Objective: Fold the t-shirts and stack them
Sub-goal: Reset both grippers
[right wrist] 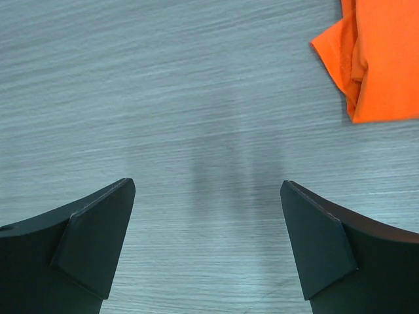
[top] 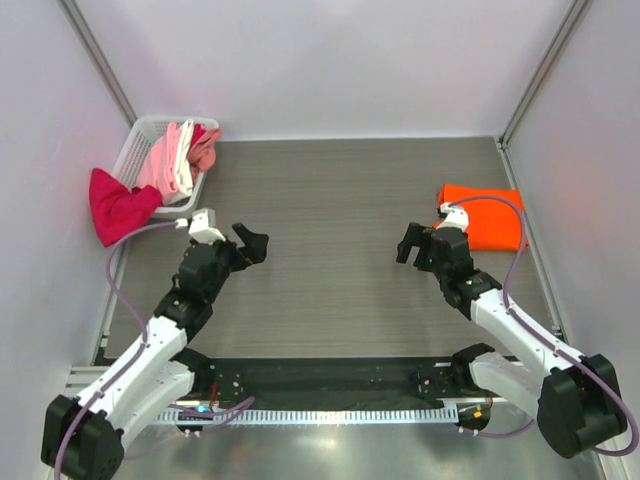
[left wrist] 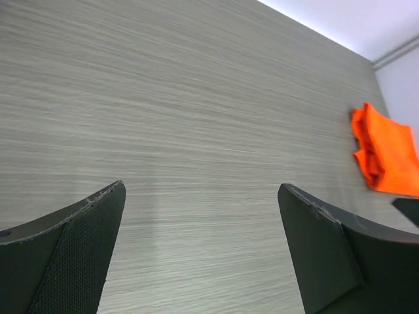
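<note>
A folded bright orange t-shirt (top: pixel 484 215) lies at the right side of the table; it also shows in the left wrist view (left wrist: pixel 387 152) and the right wrist view (right wrist: pixel 374 55). A magenta-red t-shirt (top: pixel 117 206) hangs over the near corner of the white basket (top: pixel 133 152) at the back left. Light pink, white and salmon t-shirts (top: pixel 180 155) sit inside the basket. My left gripper (top: pixel 252 243) is open and empty over bare table, its jaws wide apart. My right gripper (top: pixel 412 243) is open and empty, just left of the orange shirt.
Grey walls and metal rails close the table at the back, left and right. A black strip (top: pixel 330 380) runs along the near edge between the arm bases. The grey wood-grain tabletop (top: pixel 330 200) lies between the two grippers.
</note>
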Motion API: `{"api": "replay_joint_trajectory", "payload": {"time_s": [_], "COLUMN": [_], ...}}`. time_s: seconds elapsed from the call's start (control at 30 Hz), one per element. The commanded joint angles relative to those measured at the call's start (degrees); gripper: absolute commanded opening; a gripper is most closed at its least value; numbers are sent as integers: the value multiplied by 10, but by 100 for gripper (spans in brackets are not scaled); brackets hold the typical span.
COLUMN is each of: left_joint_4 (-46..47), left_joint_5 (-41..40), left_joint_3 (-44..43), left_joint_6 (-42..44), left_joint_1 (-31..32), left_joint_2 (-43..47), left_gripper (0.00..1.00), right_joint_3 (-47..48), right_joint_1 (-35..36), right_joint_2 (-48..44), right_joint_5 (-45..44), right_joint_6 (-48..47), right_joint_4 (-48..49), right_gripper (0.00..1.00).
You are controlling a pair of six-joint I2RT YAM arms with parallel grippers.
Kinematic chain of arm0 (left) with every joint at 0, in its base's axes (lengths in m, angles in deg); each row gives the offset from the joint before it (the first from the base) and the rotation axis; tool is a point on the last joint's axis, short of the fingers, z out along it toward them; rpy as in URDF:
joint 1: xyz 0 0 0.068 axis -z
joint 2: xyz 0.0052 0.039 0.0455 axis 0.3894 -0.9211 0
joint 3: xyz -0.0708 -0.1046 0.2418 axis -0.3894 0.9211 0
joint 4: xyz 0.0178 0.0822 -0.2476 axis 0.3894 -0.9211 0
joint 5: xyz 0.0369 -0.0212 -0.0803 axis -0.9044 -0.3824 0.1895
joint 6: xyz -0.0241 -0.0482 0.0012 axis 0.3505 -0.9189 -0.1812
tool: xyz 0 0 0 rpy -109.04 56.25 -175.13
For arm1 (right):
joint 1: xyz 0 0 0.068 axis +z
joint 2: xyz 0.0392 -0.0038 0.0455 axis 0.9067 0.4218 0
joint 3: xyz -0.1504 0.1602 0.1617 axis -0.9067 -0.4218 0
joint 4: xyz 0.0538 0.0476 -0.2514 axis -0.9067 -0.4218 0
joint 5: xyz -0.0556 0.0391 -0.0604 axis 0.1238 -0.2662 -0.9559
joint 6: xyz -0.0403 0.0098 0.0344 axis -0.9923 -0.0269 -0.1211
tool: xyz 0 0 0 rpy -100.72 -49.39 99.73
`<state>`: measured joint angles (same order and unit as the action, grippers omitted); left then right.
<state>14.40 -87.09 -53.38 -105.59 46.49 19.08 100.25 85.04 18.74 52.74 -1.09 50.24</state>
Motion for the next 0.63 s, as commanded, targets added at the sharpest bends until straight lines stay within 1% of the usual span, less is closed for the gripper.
{"api": "replay_joint_trajectory", "payload": {"time_s": [0.0,0.07,0.17,0.27,0.33,0.43,0.6], "left_joint_4": [18,29,28,3,-8,14,2], "left_joint_5": [-71,-44,-24,-54,-46,-1,-31], "left_joint_3": [55,65,67,51,42,42,45], "left_joint_6": [39,46,41,21,26,44,31], "left_joint_1": [2,3,2,2,2,2,2], "left_joint_2": [57,71,74,58,40,33,44], "left_gripper": [100,100,100,100,99,99,100], "right_joint_3": [-23,-38,-62,-86,-100,-112,-112], "right_joint_1": [0,0,0,0,0,0,0], "right_joint_2": [-29,-43,-83,-134,-163,-187,-185], "right_joint_5": [-18,-33,-17,-24,-22,-23,-20], "right_joint_6": [-10,-9,-12,-13,-12,-13,-13], "right_joint_4": [58,64,75,81,83,87,88], "right_gripper": [100,100,100,100,100,100,100]}}
